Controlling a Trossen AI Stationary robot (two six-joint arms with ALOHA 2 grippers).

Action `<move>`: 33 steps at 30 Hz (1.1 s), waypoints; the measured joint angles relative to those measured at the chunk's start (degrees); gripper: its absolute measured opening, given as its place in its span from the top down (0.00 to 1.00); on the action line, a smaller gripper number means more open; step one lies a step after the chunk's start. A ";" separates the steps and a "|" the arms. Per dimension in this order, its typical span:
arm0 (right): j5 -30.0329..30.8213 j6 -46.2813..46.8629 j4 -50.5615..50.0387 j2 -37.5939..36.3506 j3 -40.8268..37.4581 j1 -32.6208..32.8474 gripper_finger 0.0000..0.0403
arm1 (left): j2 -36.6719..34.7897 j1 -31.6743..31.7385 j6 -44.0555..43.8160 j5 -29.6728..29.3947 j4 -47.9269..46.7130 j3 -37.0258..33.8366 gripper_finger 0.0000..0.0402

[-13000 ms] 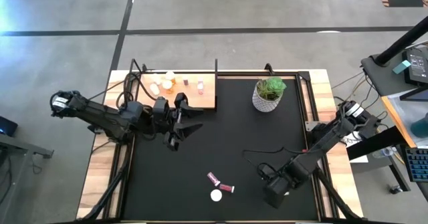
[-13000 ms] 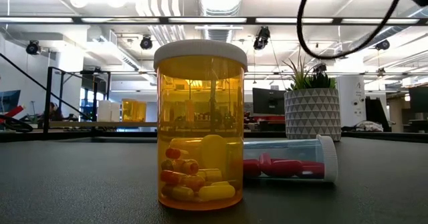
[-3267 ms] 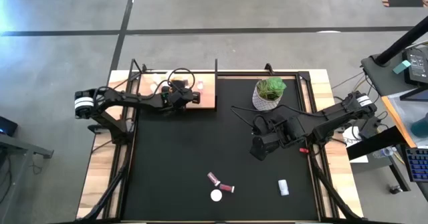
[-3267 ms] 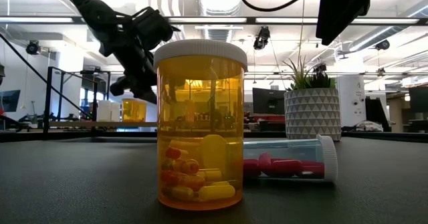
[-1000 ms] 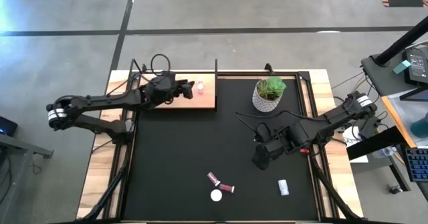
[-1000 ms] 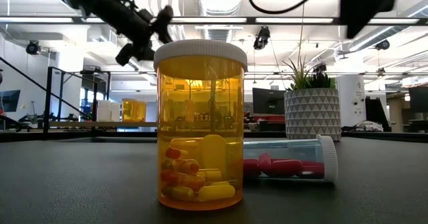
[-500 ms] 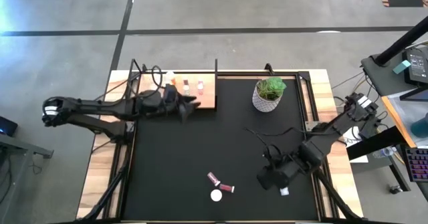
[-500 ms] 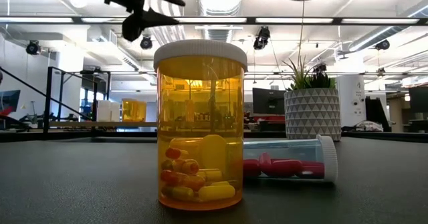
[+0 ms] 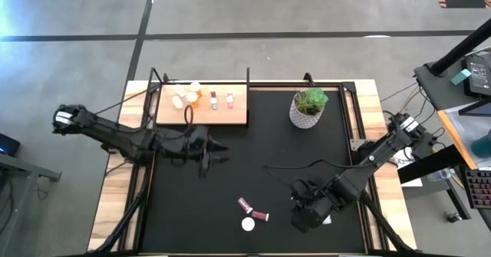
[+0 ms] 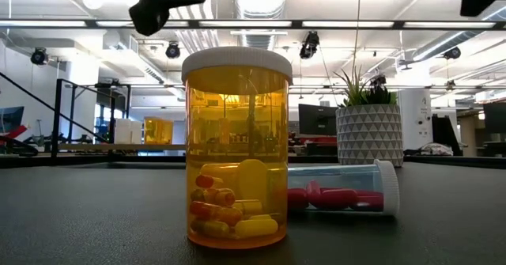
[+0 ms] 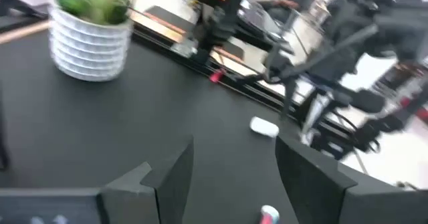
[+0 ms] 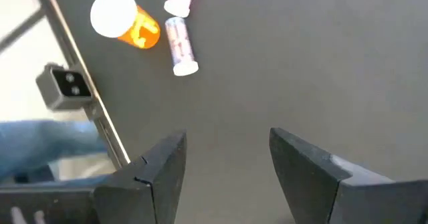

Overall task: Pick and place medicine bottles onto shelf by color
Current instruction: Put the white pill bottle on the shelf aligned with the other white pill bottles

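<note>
Right claw (image 9: 301,219), spread and empty, sits at the orange bottle's three o'clock; left claw (image 9: 212,154) is also spread, empty.

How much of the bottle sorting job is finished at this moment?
Done: several small white-capped bottles stand on the pale wooden shelf board. In hand: nothing; the left gripper and right gripper are both open and empty. Left: the orange pill bottle, two lying red-pill bottles and a small white bottle on the black mat.
</note>
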 joint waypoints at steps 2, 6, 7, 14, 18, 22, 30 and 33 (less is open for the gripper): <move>-0.01 -3.87 0.11 -0.36 0.07 0.01 0.50 | 1.34 -1.79 -0.13 -0.27 0.30 0.11 0.51; 0.00 -8.91 0.13 -0.92 0.09 0.15 0.50 | 5.56 -5.16 -2.60 -1.37 0.24 0.89 0.51; -0.04 -9.76 0.13 -0.94 0.09 0.30 0.50 | 6.77 -5.98 -3.08 -1.39 0.43 1.05 0.51; -0.19 -13.70 -2.95 -1.16 -0.06 4.54 0.50 | 15.79 -12.99 -3.25 -1.50 2.10 3.14 0.51; 0.02 -12.59 -6.55 -1.49 -0.08 6.25 0.50 | 21.63 -16.58 -3.25 -2.05 4.69 6.55 0.51; -0.20 -11.96 -7.63 -1.49 -0.08 7.29 0.50 | 26.63 -18.95 -3.25 -2.79 4.78 10.72 0.51; -0.41 -8.45 -11.47 -1.91 -0.17 11.64 0.50 | 34.49 -21.08 -3.23 -2.86 4.63 17.77 0.51; -1.36 -3.45 -14.95 -2.51 -0.17 13.81 0.50 | 36.05 -21.07 -3.25 -2.86 4.63 19.77 0.51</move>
